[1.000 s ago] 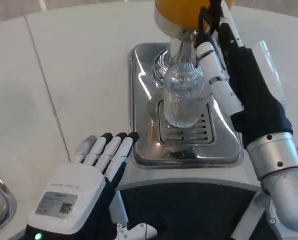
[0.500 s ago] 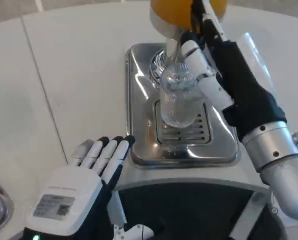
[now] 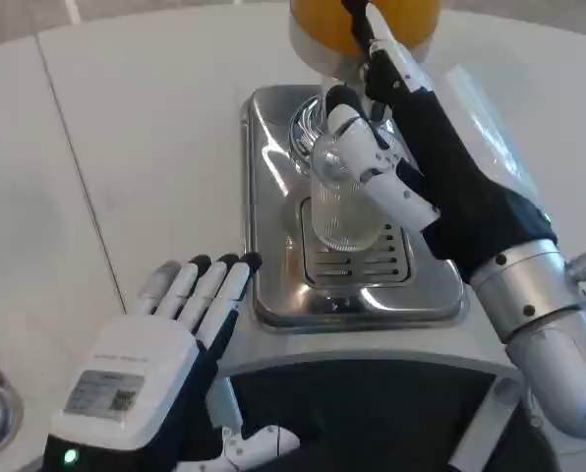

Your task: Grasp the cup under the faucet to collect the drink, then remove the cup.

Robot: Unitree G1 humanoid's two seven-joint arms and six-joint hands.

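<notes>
Right robot hand [image 3: 411,147] above the ribbed clear cup [image 3: 343,206], which stands upright by itself on the drip tray [image 3: 273,226] beneath the faucet [image 3: 344,79] of the orange dispenser [image 3: 322,20] (presumably to catch the pour squarely). Left robot hand [image 3: 160,344] raised above the table [image 3: 126,147], fingers spread and holding nothing, beside the tray, waiting.

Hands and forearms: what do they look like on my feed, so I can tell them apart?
Left hand: white back plate with a printed label and a green light, black palm, white fingers with black tips. Right hand: black cover, white finger segments, on a silver forearm with dark screws.
</notes>
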